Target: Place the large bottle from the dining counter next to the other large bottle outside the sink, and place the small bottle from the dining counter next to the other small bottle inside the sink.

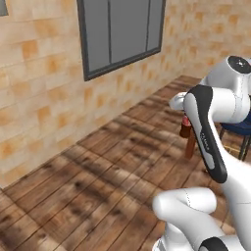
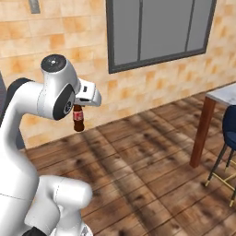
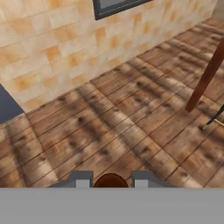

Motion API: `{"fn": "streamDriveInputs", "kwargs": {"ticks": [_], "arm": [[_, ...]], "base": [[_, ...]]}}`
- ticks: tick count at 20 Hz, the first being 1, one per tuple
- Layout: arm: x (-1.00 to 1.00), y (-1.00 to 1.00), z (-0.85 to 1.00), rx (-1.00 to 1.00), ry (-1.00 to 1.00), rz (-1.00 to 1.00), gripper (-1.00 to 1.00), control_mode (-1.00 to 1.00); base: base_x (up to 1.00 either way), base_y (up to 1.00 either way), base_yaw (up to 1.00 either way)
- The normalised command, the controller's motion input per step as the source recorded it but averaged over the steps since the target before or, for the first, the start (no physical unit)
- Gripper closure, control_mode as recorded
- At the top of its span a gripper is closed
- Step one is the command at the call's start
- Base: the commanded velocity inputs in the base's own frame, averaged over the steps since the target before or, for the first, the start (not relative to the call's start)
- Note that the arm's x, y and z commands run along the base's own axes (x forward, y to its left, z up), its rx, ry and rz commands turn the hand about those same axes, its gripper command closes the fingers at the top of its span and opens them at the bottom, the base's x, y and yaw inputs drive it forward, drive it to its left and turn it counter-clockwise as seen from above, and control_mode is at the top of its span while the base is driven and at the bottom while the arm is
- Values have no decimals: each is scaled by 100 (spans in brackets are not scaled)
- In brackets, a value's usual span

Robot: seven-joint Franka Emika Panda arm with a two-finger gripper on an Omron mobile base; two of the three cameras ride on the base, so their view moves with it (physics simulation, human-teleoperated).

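- Hanging upright under the gripper [image 2: 79,109], one small bottle [image 2: 78,119] with a dark-brown body and a red label is held up in the air, well above the wooden floor [image 2: 138,170].
- In the hand view, the bottle's round brown top [image 3: 110,180] sits between the two finger tips [image 3: 82,180], which pinch it from both sides.
- From the left base view, one brown bottle [image 1: 185,128] shows just beside the arm's dark forearm.
- One corner of the dining counter [image 2: 224,93] stands well apart from the bottle, on the right of the right base view, on one reddish-brown leg [image 2: 202,131].
- One dark blue chair [image 2: 229,123] stands just beside that leg.
- One grey-framed window [image 2: 159,31] sits in the tan tiled wall [image 2: 41,32] behind the bottle.
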Motion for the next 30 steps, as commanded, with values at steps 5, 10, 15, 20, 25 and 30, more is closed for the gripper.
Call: {"fn": "streamDriveInputs", "kwargs": {"ticks": [5, 10, 15, 20, 25, 30], "arm": [[0, 0, 0, 0, 0, 0, 100, 100], [0, 0, 0, 0, 0, 0, 100, 100], [0, 0, 0, 0, 0, 0, 100, 100], [0, 0, 0, 0, 0, 0, 100, 100], [0, 0, 0, 0, 0, 0, 100, 100], [0, 0, 0, 0, 0, 0, 100, 100]], "base": [[-6, 23, 25], [-7, 27, 24], [-9, 30, 24], [-13, 32, 23], [-2, 14, 25], [0, 6, 25]]}}
